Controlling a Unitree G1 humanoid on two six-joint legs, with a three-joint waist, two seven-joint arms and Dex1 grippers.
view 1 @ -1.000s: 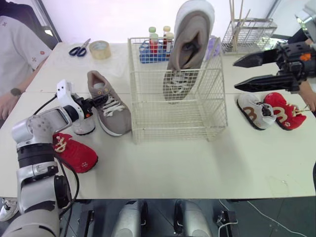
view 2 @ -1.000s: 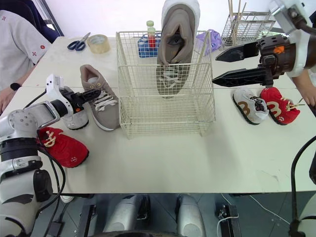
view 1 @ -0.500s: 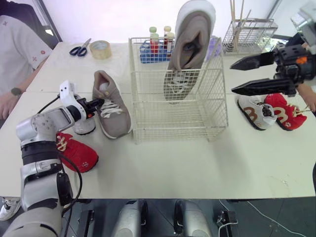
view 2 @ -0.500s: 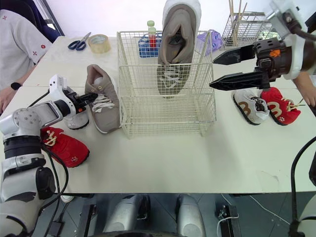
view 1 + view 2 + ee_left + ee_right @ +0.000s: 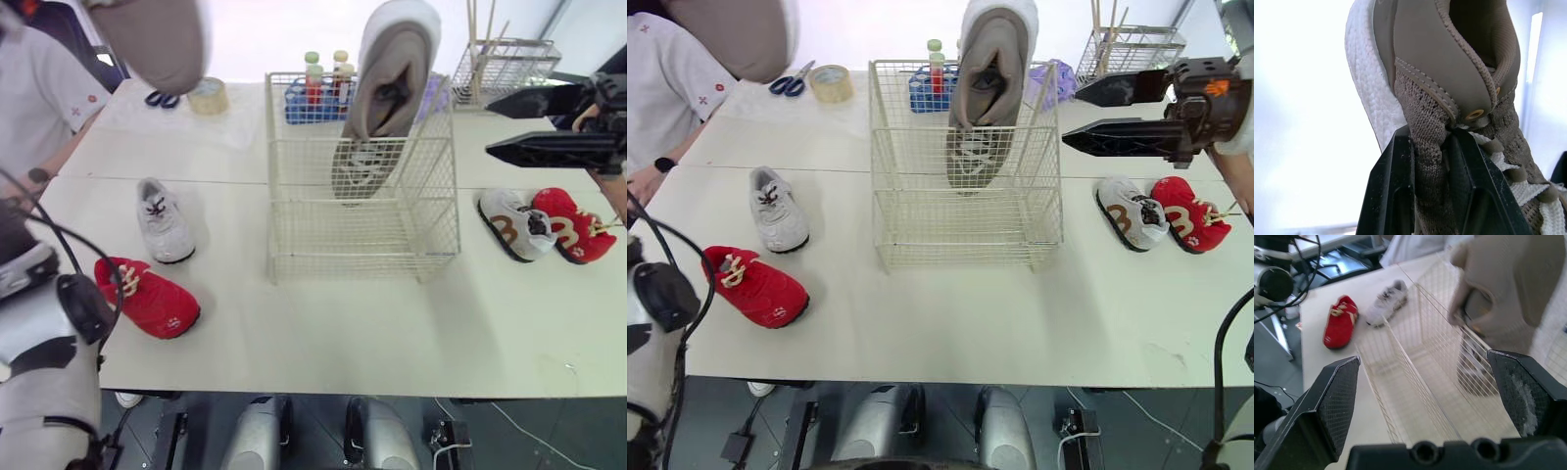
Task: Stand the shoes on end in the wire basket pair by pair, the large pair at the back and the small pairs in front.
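A white table [image 5: 343,323] fills the scene, with a person in a white shirt at its left edge. The left gripper [image 5: 1427,147] is pinched shut on the knit side of the second large taupe shoe [image 5: 152,39]. Half a second ago that shoe lay on the table just beside the wire basket [image 5: 343,245]. Now it hangs high, clear of the surface and well to the basket's left. Its mate [image 5: 387,88] already stands on end against the basket's back wall, so I judge the large pair is one placement from done. The right gripper [image 5: 490,125] hovers empty, jaws spread wide, just right of the basket. The small pairs wait untouched: a grey shoe [image 5: 162,220] and a red shoe [image 5: 147,297] left, a white shoe [image 5: 514,223] and another red one [image 5: 573,223] right.
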